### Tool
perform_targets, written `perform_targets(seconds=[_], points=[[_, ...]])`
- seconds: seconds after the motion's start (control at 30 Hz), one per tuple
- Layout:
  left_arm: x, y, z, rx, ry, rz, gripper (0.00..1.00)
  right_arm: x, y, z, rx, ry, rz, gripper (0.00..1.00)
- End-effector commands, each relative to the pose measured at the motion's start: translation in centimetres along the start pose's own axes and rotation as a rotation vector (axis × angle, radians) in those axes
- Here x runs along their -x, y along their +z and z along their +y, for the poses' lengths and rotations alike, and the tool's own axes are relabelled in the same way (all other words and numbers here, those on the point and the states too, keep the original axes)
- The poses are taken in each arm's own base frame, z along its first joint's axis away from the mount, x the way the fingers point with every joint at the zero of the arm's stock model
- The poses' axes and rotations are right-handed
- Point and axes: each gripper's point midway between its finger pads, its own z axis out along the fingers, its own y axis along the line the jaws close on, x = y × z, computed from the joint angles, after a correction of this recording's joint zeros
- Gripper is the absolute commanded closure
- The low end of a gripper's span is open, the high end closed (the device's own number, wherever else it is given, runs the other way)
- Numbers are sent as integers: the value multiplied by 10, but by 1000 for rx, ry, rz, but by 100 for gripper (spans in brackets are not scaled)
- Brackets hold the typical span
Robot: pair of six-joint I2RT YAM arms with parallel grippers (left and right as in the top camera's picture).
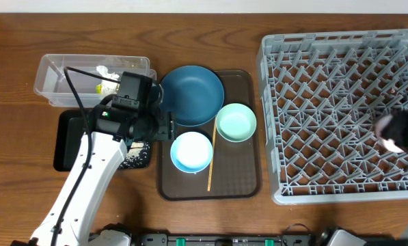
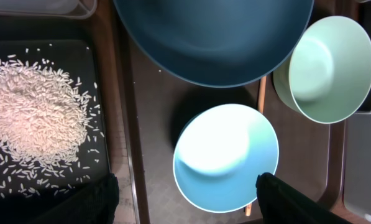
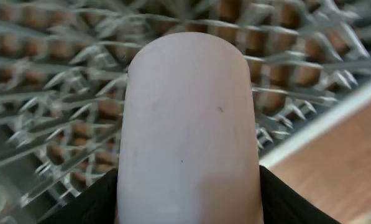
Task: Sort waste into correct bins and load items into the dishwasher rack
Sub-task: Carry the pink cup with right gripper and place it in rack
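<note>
Right claw (image 3: 188, 208) is clamped on the pinkish-white cup (image 3: 188, 124) above the dishwasher rack (image 1: 333, 109), likely to seat it among the pegs; overhead shows only blur there. Left claw (image 2: 188, 202) is spread wide over the light-blue bowl (image 2: 225, 155), probably the next pick. Left wrist shows the rice (image 2: 33, 106) heaped on the black tray (image 2: 23, 211); overhead the arm mostly hides it.

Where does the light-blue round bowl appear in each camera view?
Overhead: light-blue round bowl on the flat brown tray, left of centre.
Left wrist: lower middle of the picture.
Right wrist: not in it; a pinkish-white cup fills the view.
Shared landmark: the mint-green round bowl, up and right of it in both.
</note>
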Motion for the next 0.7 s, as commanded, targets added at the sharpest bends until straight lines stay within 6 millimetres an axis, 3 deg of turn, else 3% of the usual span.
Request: perform_targets(seconds=[0.0,0.3,0.67], points=[[2,-1,4,20,3,-7,27,9,9,-28,-59,108,24,99],[2,-1,4,20,3,-7,27,26,36,-66,-89,284,35,99],[2,-1,4,20,3,-7,26,36,39,-67,-57,302,1,99]])
